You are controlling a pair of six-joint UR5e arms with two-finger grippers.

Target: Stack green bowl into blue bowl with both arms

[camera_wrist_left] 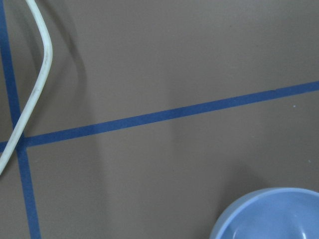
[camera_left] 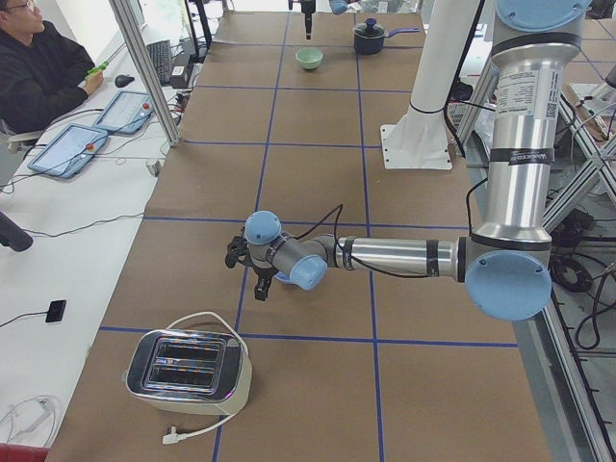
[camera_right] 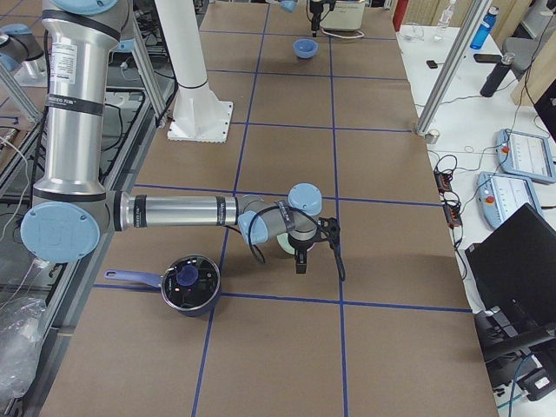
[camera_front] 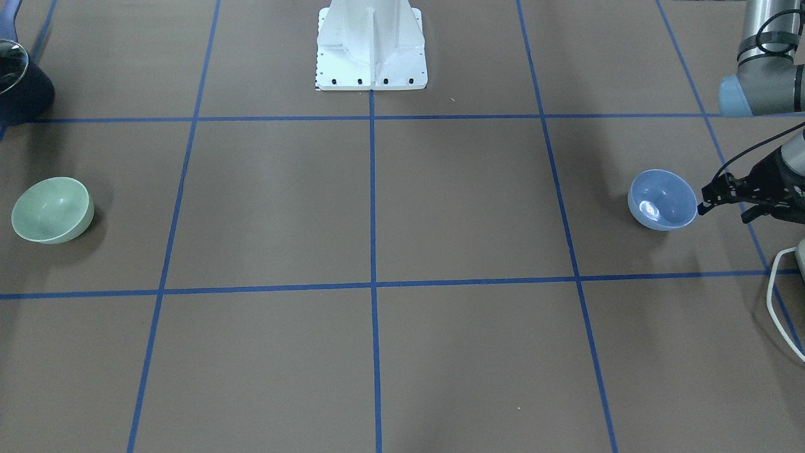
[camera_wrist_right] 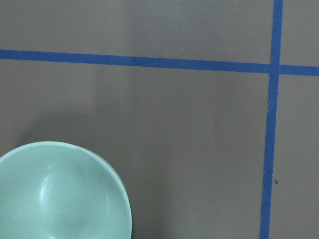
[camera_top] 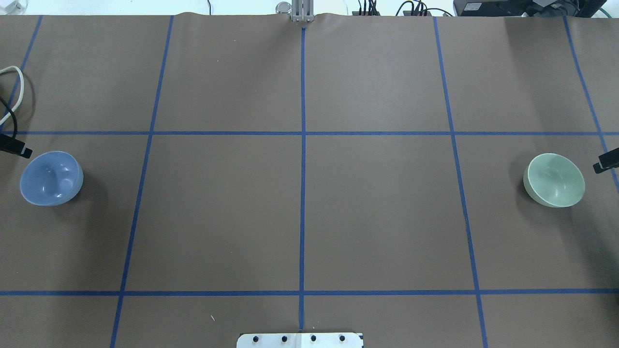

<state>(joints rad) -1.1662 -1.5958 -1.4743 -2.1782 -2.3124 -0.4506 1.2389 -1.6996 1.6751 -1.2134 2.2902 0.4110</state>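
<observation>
The blue bowl point(camera_front: 662, 199) stands upright on the brown table, on the robot's left side. It also shows in the overhead view point(camera_top: 51, 178) and at the lower right of the left wrist view point(camera_wrist_left: 271, 214). My left gripper point(camera_front: 723, 211) is open and empty, just outside the bowl's rim. The green bowl point(camera_front: 53, 210) stands upright on the far opposite side, and shows in the overhead view point(camera_top: 554, 180) and the right wrist view point(camera_wrist_right: 60, 194). My right gripper point(camera_right: 317, 245) hovers beside it, fingers spread and empty; one fingertip point(camera_top: 604, 163) shows at the overhead view's edge.
A toaster point(camera_left: 188, 371) with a white cable point(camera_front: 780, 302) sits beyond the blue bowl at the table's left end. A dark pot point(camera_right: 189, 282) with a lid sits near the green bowl. The white base pedestal point(camera_front: 371, 47) stands at mid-table.
</observation>
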